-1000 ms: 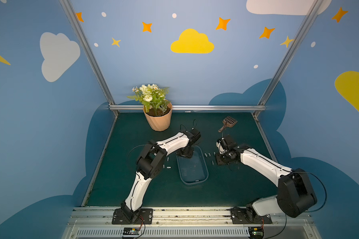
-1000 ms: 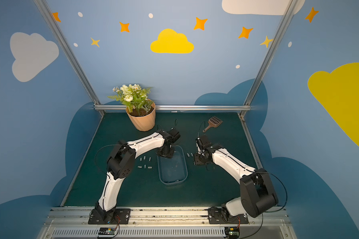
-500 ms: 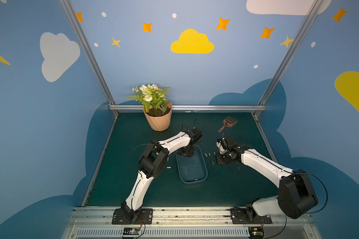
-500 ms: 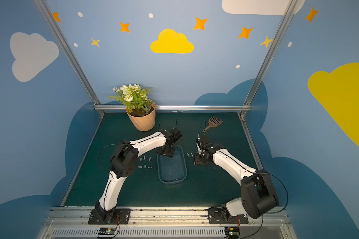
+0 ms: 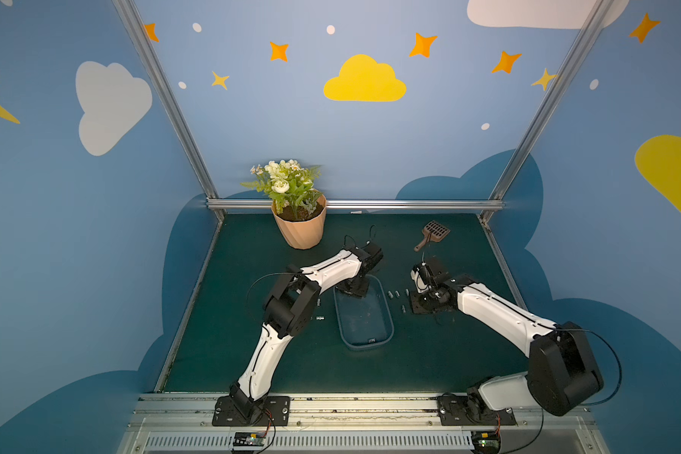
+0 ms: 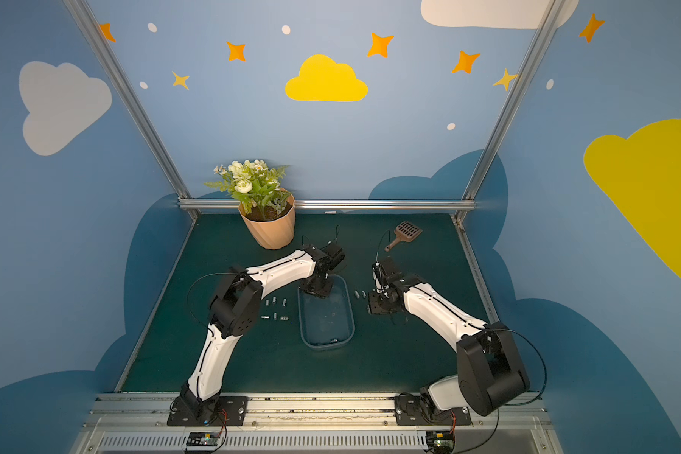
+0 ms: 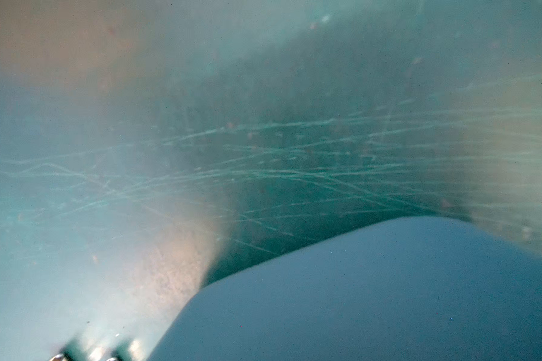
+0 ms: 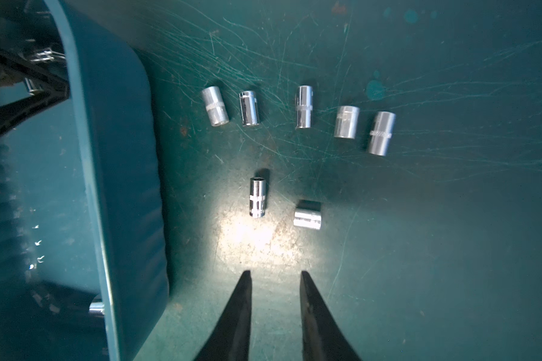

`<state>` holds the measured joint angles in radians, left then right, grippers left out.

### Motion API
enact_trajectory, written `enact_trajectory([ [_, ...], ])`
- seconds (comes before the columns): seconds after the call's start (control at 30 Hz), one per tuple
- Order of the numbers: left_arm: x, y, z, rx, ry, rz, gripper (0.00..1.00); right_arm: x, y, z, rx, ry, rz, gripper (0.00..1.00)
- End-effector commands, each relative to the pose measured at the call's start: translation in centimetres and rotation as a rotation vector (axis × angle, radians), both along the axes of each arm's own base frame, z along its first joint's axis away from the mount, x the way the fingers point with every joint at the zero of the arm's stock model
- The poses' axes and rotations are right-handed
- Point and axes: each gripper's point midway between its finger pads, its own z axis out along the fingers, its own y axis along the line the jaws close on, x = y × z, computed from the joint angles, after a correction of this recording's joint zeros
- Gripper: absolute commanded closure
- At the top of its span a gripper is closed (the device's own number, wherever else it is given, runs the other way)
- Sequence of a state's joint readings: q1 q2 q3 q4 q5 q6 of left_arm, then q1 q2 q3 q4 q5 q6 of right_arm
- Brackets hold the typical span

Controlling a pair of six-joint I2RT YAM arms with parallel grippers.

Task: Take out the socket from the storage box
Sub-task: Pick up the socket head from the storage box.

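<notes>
Sockets (image 8: pixel 304 107) of knurled chrome, translucent storage box (image 8: pixel 122 156)

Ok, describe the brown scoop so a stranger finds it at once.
On the green mat, go to the far corner on the right arm's side. The scoop lies there alone, flat. It is brown with a slotted head and short handle, unlike the shiny sockets beside the storage box.

The storage box (image 5: pixel 364 347), a shallow translucent bluish tub with rounded corners, is sitting upright on the green mat (image 5: pixel 429 365), lengthwise front to back; one chrome socket (image 8: pixel 96 308) is lying inside against its wall, while more loose sockets (image 8: pixel 257 197) are lying on their sides just beside it
</notes>
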<state>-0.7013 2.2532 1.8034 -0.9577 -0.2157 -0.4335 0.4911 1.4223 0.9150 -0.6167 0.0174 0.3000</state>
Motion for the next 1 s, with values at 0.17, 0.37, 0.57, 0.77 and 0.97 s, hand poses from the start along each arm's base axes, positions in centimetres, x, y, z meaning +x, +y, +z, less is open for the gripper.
enact_trajectory([
  [0.17,-0.83,-0.81,-0.83,-0.027,0.030,-0.028,0.62,-0.11,-0.23,0.16,0.007,-0.006,-0.014,0.72],
  [0.37,-1.21,-0.42,-1.17,-0.018,0.039,-0.005,0.66,-0.15,-0.22,0.06,0.009,-0.002,-0.014,0.72],
  [0.57,-1.40,-0.14,-1.62,-0.008,0.048,-0.002,0.76,-0.23,-0.24,0.04,0.009,-0.002,-0.013,0.72],
  [0.77,-1.50,-0.13,-1.69,-0.008,0.052,-0.003,0.81,-0.28,-0.37,-0.01,0.007,-0.001,-0.018,0.72],
  [0.97,-1.47,-0.23,-0.99,-0.024,0.037,0.003,0.82,-0.30,-0.45,0.08,0.006,-0.004,-0.018,0.72],
])
